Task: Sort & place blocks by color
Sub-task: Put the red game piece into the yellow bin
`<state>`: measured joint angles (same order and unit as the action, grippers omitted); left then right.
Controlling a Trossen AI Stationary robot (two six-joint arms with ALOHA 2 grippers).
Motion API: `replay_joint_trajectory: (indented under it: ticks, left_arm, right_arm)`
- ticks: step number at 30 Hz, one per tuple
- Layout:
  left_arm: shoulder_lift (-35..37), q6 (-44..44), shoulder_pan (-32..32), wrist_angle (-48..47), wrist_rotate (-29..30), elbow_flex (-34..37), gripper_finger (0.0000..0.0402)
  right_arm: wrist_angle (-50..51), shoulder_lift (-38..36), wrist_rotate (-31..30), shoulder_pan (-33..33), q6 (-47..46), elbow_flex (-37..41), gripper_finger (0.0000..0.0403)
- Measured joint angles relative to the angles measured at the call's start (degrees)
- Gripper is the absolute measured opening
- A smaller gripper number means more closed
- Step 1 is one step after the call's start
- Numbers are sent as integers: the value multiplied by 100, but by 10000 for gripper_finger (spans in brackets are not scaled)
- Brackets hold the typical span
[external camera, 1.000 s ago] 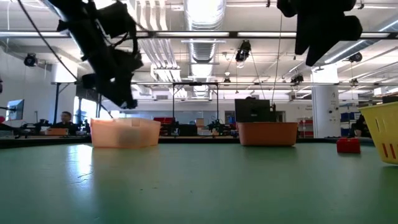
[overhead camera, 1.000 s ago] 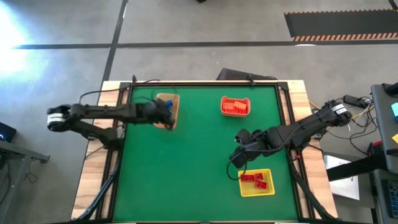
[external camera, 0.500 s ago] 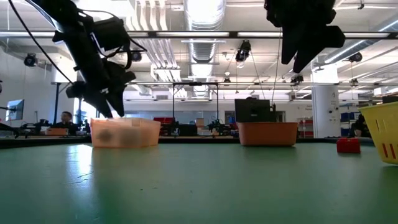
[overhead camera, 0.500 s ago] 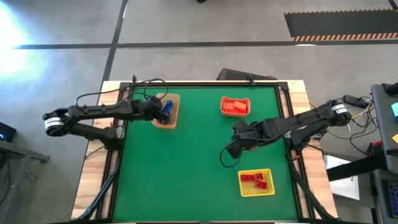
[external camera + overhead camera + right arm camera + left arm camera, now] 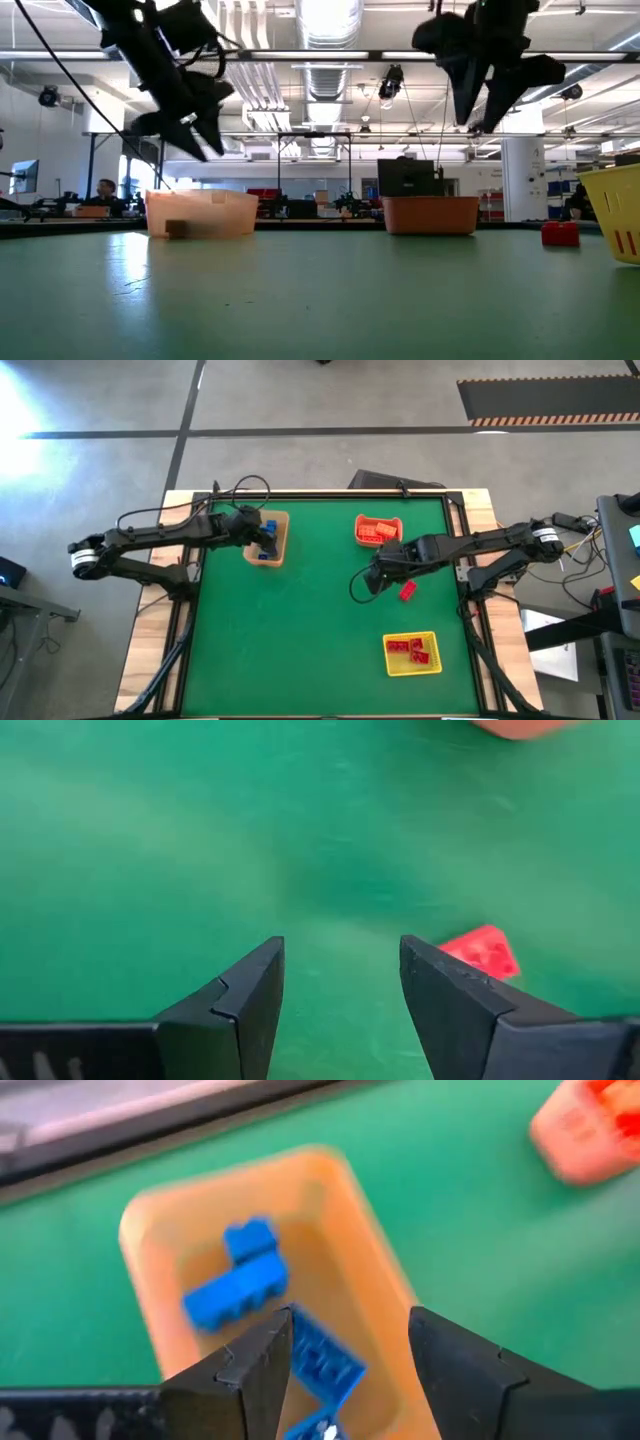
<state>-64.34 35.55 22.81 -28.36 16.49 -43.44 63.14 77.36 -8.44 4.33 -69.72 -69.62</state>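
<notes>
Right wrist view: right gripper [image 5: 340,995] open, empty, above green table [image 5: 150,870]; small red studded plastic brick [image 5: 480,952] just beside one finger, probably off-centre. Shift over it, straddle squarely, descend, then close. Left gripper [image 5: 350,1370] open above tan bin [image 5: 150,1240] holding blue bricks [image 5: 235,1290].

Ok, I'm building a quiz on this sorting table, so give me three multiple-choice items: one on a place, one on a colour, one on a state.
1. Where does the loose red block lie?
A. in the yellow bin
B. on the green mat
C. in the tan bin

2. What colour are the blocks in the tan bin?
A. blue
B. red
C. orange

3. How is the right gripper?
A. shut on a block
B. open, empty
C. out of view

Answers: 1 B, it sits on bare mat; 2 A, the left wrist view shows blue blocks; 3 B, its fingers stand apart over mat.
</notes>
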Motion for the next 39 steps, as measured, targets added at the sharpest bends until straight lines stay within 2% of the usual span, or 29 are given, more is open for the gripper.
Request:
replay_joint_trajectory:
  ticks: [9,15,26,33,39]
  left_arm:
    - [0,-777,0,757,74,-501,185]
    - [0,-1165,0,1142,438,-593,185]
    - [-11,-1254,7,1342,1182,-593,185]
    - [-13,-1508,11,1392,1529,-588,185]
    - [-13,-1821,11,1548,1583,-586,185]
  right_arm:
    - [256,-40,398,-262,-706,530,187]
    - [151,-283,397,-262,-1596,1252,219]
    - [-942,-876,389,-143,-3232,2649,277]
    - [-1437,-815,395,16,-3748,3032,283]
    - [-1818,-596,395,16,-3929,3301,280]
